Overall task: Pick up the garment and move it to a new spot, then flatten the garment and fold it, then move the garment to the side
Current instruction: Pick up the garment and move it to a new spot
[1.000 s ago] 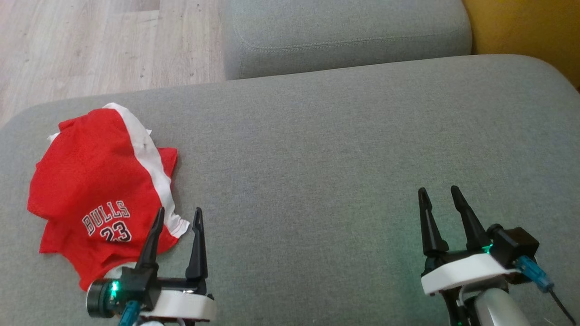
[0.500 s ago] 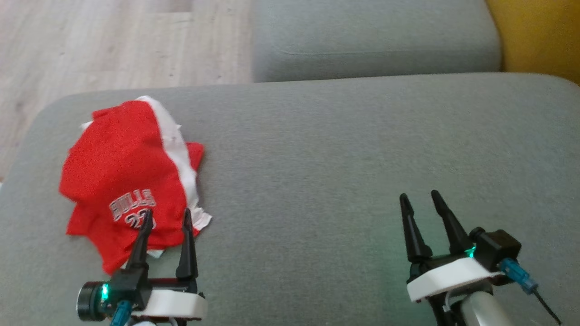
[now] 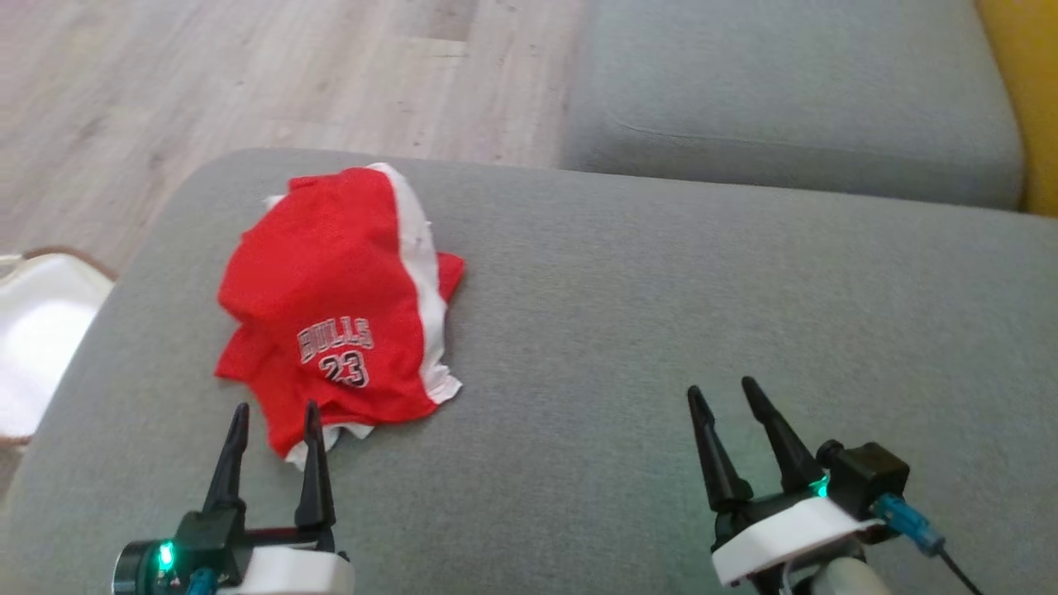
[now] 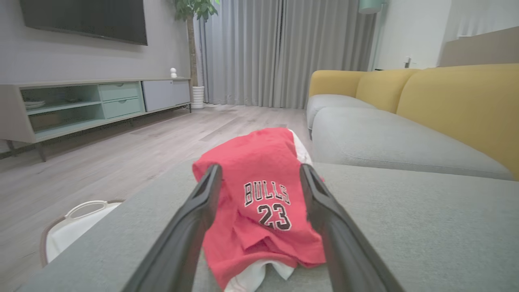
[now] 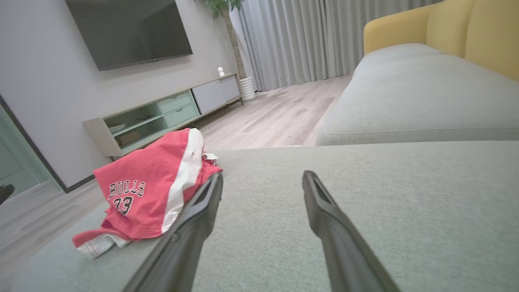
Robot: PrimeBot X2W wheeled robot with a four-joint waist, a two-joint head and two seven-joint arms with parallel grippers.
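The garment [image 3: 331, 306] is a crumpled red jersey piece with a white stripe and "BULLS 23" lettering, lying near the left end of a grey sofa cushion [image 3: 661, 330]. My left gripper [image 3: 277, 411] stands open just in front of its near hem, with nothing between the fingers. In the left wrist view the garment [image 4: 263, 194] lies straight ahead between the two open fingers. My right gripper [image 3: 723, 391] is open over bare cushion, well to the right of the garment. The right wrist view has the garment [image 5: 150, 190] at the left.
A white basket [image 3: 33, 330] stands on the wooden floor [image 3: 207, 83] off the cushion's left end. A second grey cushion [image 3: 785, 91] lies beyond, with yellow sofa backs [image 4: 458, 101] at the right. A TV cabinet [image 4: 81, 105] stands across the room.
The head camera has swung left, so the garment and cushion shifted right in the picture and the basket came into view. Both grippers stay open; the left one now sits further back from the garment.
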